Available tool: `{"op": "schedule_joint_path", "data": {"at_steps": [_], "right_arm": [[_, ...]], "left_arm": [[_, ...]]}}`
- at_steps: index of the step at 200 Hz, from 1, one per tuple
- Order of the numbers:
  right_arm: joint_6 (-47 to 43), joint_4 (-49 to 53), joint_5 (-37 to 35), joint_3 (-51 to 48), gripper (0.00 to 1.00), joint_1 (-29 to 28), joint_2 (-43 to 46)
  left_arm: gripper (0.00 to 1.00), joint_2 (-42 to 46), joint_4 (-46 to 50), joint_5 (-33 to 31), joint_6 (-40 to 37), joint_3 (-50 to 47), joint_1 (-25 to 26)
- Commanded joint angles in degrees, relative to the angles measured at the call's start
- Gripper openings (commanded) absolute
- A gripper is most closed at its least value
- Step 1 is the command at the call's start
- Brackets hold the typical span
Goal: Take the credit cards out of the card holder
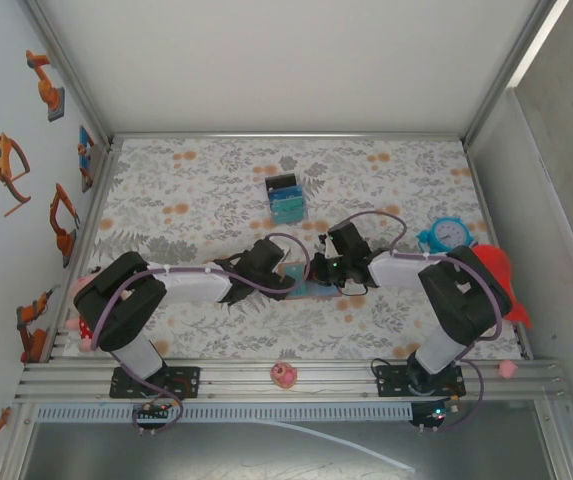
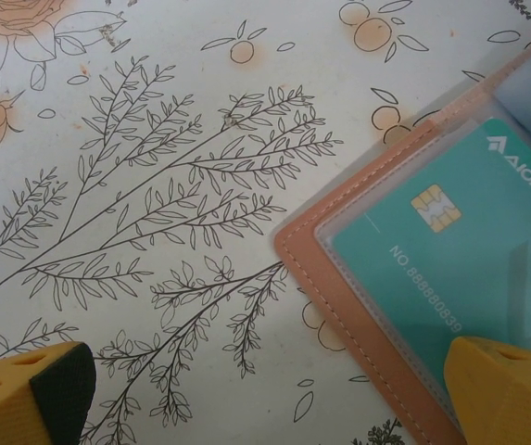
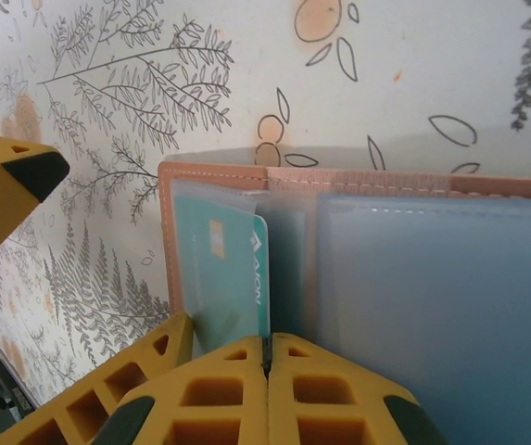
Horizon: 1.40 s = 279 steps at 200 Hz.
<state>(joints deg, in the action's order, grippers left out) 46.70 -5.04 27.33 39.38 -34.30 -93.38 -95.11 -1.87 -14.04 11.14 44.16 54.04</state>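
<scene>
Lying open on the white floral-print table cover (image 1: 196, 200), front-middle of the workspace: the tan-brown leather-like folding card holder (image 2: 339, 315), brown stitched border, clear blue-grey pockets inside. In the top view both arms meet right over it.

One teal plastic credit card (image 2: 432, 241) with a gold chip and an "AION" logo sits inside the clear pocket of the holder's end panel, number side up.

The left gripper (image 2: 267, 363) has its yellow fingers (image 2: 33, 389) wide apart and is holding nothing. One finger is over bare table cover and the other is over the holder's stitched edge, just beside the card. I cannot tell whether it touches.

The right gripper (image 3: 266, 350) has its yellow fingers pressed together, and the seam between them lines up with the credit card's long edge. The card's edge and its clear pocket run straight into that seam, so it is clamped on the credit card as far as the right wrist view shows. Whether the card lies flat or is lifted off the panel there I cannot tell.

The next blue-grey pocket (image 3: 432, 306) lies beside the card; its contents are not readable.

The small black box with blue and teal contents (image 1: 286, 198) sits farther back, well apart from the holder. A round blue alarm clock (image 1: 449, 234) stands near the right arm's elbow.
</scene>
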Motion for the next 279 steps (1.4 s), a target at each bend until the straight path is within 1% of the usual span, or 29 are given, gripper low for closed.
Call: {"op": "schedule_joint_path", "data": {"at_steps": [1,14,86,105,134,148,154,212,279], "right_arm": [[-1.44,0.57,0.08,-1.31,0.03,1.28,2.17],[-1.63,-0.05,0.62,-1.79,0.05,1.70,2.63],[0.15,-6.52,4.46,-3.67,0.07,2.56,2.33],[0.28,-7.01,4.59,-4.21,0.04,3.09,2.42],[0.21,-7.27,4.83,-4.74,0.04,3.63,2.50],[-0.12,-7.18,4.62,-4.96,0.01,3.81,2.63],[-0.43,-6.81,4.51,-5.01,0.00,3.96,2.76],[-4.70,0.14,1.36,-3.37,0.00,4.76,4.53],[-8.19,6.88,-2.34,-1.27,0.00,4.86,6.36]], "left_arm": [[0.97,-1.86,5.99,-0.18,-0.74,0.74,0.54],[0.97,-2.15,6.26,-0.17,-0.92,1.01,0.54],[0.97,-2.27,7.33,0.27,-0.44,1.72,0.54],[0.97,-2.27,7.36,0.35,-0.41,1.72,0.54],[0.97,-2.43,7.34,0.68,-0.41,1.80,0.52],[0.97,-2.46,7.35,0.60,-0.41,1.80,0.54],[0.97,-2.51,7.35,0.60,-0.41,1.80,0.54],[0.97,-1.92,7.51,0.60,-0.14,1.80,0.54],[0.97,2.35,7.60,1.04,-0.46,3.50,0.54]]}}
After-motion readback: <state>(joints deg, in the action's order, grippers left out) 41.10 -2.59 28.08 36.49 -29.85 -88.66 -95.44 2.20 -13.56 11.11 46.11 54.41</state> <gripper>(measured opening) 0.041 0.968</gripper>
